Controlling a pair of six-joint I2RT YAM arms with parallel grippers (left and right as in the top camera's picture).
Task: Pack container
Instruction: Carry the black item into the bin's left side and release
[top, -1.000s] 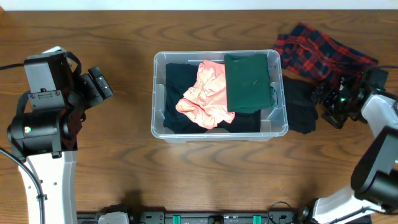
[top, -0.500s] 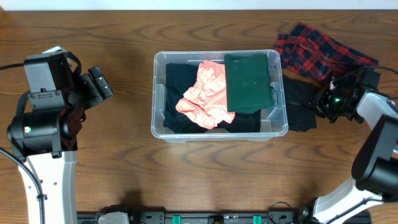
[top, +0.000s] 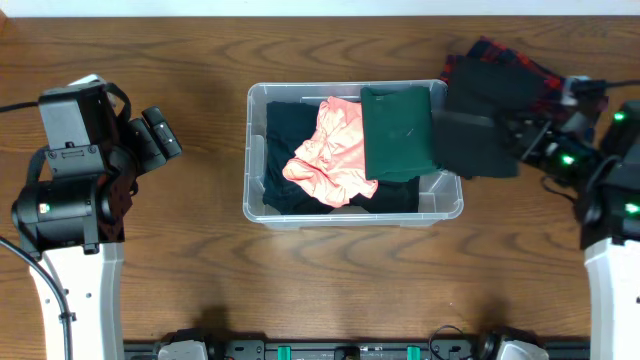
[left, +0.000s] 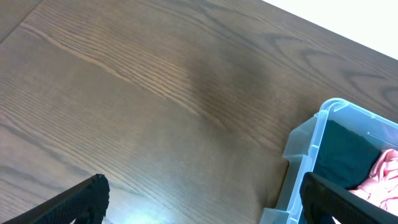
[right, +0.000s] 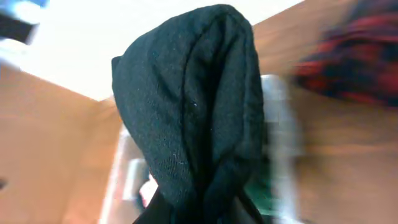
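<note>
Wood-grain table (top: 200, 250) fills the overhead view, with the clear container (top: 255, 150) at its centre. Inside the container lie a dark folded garment (top: 285, 130), a crumpled pink garment (top: 330, 150) and a green garment (top: 398, 130). At the container's right rim the right gripper (top: 517, 135) is pinched on a black cloth (top: 475, 130), which overlaps that rim. A red plaid garment (top: 535, 70) shows just beyond the cloth, further right of the container. The left gripper (top: 160, 135) sits well to the container's left, over bare wood.

From the left wrist, its two fingertips (left: 87, 193) stand spread wide apart with nothing between them; one corner of the container reaches in from the right.

From the right wrist, the black cloth hangs bunched up the middle of the frame, hiding the fingers. The container's wall and the plaid are blurred behind it.
</note>
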